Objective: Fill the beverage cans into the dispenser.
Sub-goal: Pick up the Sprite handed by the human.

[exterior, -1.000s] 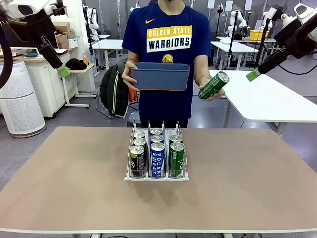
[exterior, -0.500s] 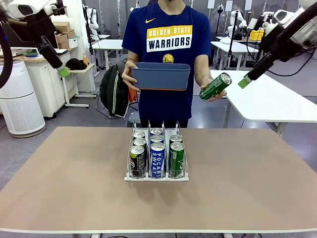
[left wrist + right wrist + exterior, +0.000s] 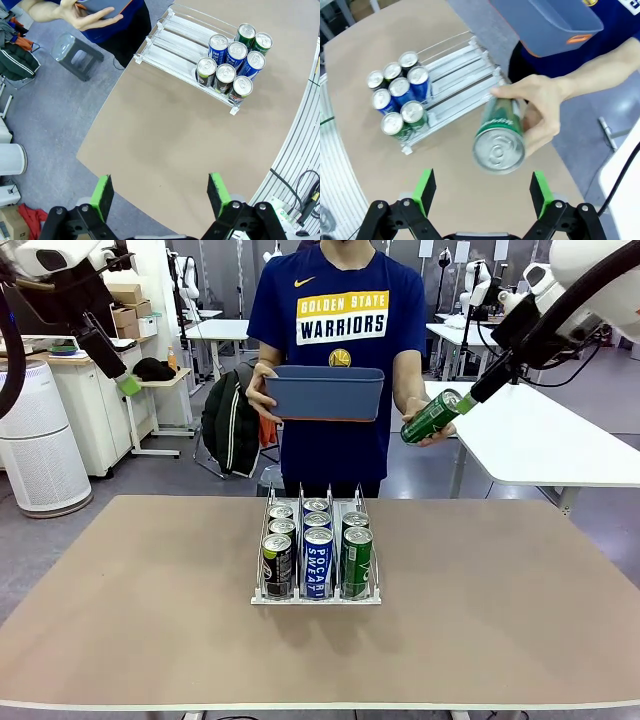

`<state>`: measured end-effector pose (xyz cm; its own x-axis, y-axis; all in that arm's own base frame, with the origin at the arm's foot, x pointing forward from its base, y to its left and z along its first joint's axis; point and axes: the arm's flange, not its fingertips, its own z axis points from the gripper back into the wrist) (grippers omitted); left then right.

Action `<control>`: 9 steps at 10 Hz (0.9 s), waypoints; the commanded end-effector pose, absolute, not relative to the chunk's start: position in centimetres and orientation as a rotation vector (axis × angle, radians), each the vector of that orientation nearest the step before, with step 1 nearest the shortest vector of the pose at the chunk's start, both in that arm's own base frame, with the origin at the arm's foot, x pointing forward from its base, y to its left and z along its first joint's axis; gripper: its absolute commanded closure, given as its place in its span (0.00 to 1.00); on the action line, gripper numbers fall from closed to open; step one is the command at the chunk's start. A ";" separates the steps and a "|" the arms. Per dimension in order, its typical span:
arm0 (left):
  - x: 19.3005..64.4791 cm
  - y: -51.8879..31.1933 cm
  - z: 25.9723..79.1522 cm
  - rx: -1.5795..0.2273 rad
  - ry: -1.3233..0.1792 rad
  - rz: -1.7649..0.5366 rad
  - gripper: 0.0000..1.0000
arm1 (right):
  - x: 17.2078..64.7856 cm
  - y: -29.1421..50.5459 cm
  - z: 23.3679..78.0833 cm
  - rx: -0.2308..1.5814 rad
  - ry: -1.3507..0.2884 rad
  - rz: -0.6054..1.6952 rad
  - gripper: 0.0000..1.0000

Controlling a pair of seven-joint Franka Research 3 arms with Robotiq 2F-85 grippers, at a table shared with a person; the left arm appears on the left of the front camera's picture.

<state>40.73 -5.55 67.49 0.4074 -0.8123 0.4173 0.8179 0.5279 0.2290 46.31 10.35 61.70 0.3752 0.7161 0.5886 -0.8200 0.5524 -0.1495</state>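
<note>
Your right claw (image 3: 482,192) has come in over the last second from the far right toward the green can (image 3: 432,416) that the person's hand (image 3: 428,430) holds out, and now its green pads are just at the can's silver top; in the right wrist view the can (image 3: 499,132) lies between the two fingers but a little beyond them, not yet inside. The jaws stand fully apart and hold nothing. I judge this means the handover is the step now in hand: you must bring the claw forward around the can before closing. Your left claw (image 3: 160,192) has not moved; it hangs high, well to the left of the dispenser (image 3: 316,592), wide open and empty. The person's other hand (image 3: 260,390) keeps the blue-grey bin (image 3: 324,393) at chest height, behind the dispenser. The dispenser stands on the table (image 3: 150,620) near its middle, with three lanes divided by thin wires. Its front part holds eight upright cans (image 3: 318,552) close together: three in the left lane, three blue ones in the middle, two green ones in the right. Behind them the lanes are bare, as the left wrist view shows (image 3: 180,37), so there is room for more. The offered can is slim, green, with a silver lid, tilted with its top toward your right claw.
</note>
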 end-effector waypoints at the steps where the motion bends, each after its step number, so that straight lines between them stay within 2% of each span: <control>1: 40.6 -5.3 67.5 -0.012 -0.509 -1.033 0.00 | 46.9 11.1 60.5 0.122 -0.647 0.983 0.00; 9: 40.6 -5.3 67.5 -0.012 -0.509 -1.033 0.00 | 51.2 13.2 58.6 0.183 -0.644 1.013 0.00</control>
